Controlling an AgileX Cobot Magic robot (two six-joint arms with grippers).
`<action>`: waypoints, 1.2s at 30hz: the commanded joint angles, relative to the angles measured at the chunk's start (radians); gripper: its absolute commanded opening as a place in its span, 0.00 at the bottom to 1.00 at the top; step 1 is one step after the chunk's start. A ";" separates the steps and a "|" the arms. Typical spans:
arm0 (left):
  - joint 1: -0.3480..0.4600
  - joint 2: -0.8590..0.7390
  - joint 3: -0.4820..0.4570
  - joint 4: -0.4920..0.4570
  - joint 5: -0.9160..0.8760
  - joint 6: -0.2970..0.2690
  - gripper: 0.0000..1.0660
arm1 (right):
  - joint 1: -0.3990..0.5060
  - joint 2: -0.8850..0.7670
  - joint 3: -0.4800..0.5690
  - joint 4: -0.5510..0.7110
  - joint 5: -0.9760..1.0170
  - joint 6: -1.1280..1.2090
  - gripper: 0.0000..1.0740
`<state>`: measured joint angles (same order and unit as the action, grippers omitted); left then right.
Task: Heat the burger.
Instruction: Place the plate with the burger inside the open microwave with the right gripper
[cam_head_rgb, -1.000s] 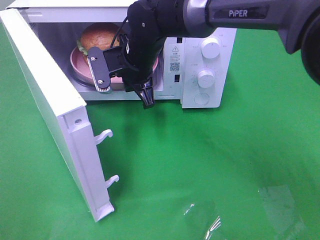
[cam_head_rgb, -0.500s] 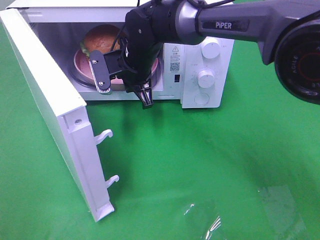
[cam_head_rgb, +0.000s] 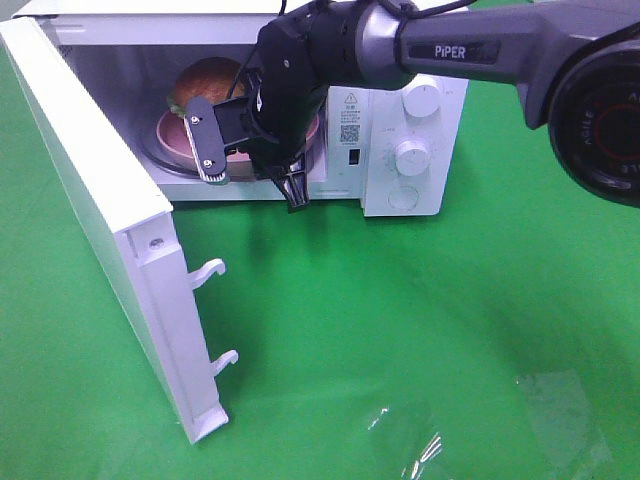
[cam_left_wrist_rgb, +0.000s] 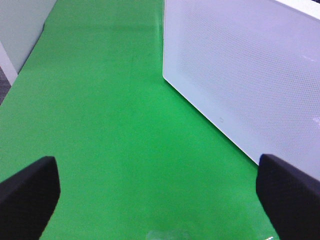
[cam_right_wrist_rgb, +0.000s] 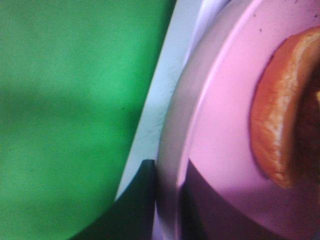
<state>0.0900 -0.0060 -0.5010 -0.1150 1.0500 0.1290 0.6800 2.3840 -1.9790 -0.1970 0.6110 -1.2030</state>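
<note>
The burger (cam_head_rgb: 208, 82), with its glossy brown bun, sits on a pink plate (cam_head_rgb: 172, 135) inside the open white microwave (cam_head_rgb: 345, 40). My right gripper (cam_head_rgb: 245, 160) reaches into the oven's mouth at the plate's front edge. In the right wrist view its two dark fingers (cam_right_wrist_rgb: 137, 210) stand tight on either side of the plate's rim (cam_right_wrist_rgb: 170, 165), with the burger (cam_right_wrist_rgb: 280, 125) just beyond. My left gripper (cam_left_wrist_rgb: 160, 200) is open and holds nothing, over green cloth beside the microwave door's outer face (cam_left_wrist_rgb: 240, 75). It does not show in the exterior view.
The microwave door (cam_head_rgb: 90, 200) swings out toward the front left, with two white latch hooks (cam_head_rgb: 212, 270) on its edge. Two knobs (cam_head_rgb: 420, 97) are on the panel at the right. A crinkled clear film (cam_head_rgb: 560, 420) lies on the green cloth at the front right.
The plate with the burger has slid slightly to the right inside the microwave, carried by the right gripper. The left gripper has stayed open.
</note>
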 joint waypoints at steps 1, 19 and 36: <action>0.004 -0.023 0.004 -0.004 -0.010 0.002 0.94 | 0.000 -0.018 -0.015 -0.009 -0.033 -0.011 0.20; 0.004 -0.023 0.004 -0.004 -0.010 0.002 0.94 | 0.003 -0.021 -0.013 0.004 0.003 0.001 0.47; 0.004 -0.023 0.004 -0.004 -0.010 0.002 0.94 | 0.014 -0.169 0.233 0.026 -0.107 0.016 0.66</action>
<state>0.0900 -0.0060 -0.5010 -0.1150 1.0500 0.1290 0.6910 2.2290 -1.7510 -0.1770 0.5120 -1.1970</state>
